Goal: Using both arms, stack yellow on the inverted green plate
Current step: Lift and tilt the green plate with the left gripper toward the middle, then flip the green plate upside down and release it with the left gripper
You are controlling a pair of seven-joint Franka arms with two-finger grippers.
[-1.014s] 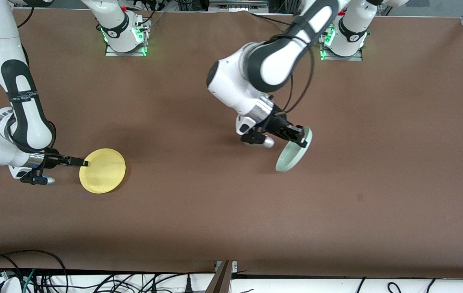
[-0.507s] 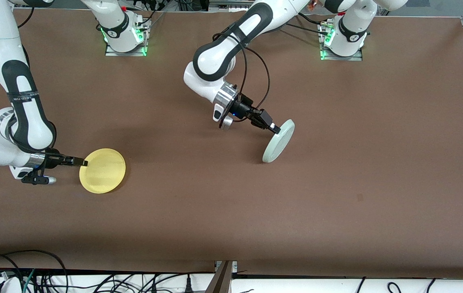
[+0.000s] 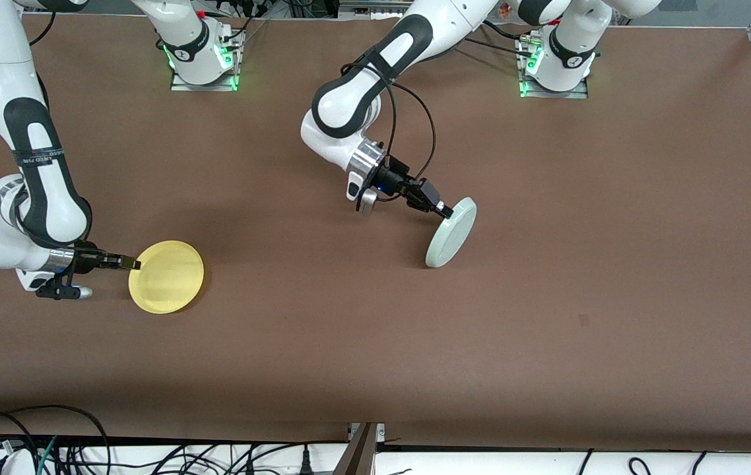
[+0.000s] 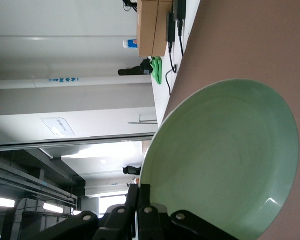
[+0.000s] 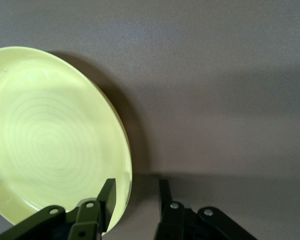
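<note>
While the left gripper [image 3: 443,211] is pinching the tilted green plate [image 3: 451,232] by its 11 o'clock rim, I am fearing a slip, and the right gripper [image 3: 132,264], seemingly part-open astride the rim of yellow [image 3: 166,276] at 9 o'clock, is gripping nothing.

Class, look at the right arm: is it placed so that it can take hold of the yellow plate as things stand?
Probably yes. The right pincer is already at the yellow plate's rim, its fingers open astride the edge, and nothing lies between them. The left pincer grips the tilted green plate well away.

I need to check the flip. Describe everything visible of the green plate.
The green plate is round, pale mint, shallow, smooth and glossy, with a raised rim. It stands tilted steeply on edge near the table's middle, its lower rim at or near the tabletop. The left gripper holds its upper rim, jaws shut on it. Nothing else touches it.
</note>
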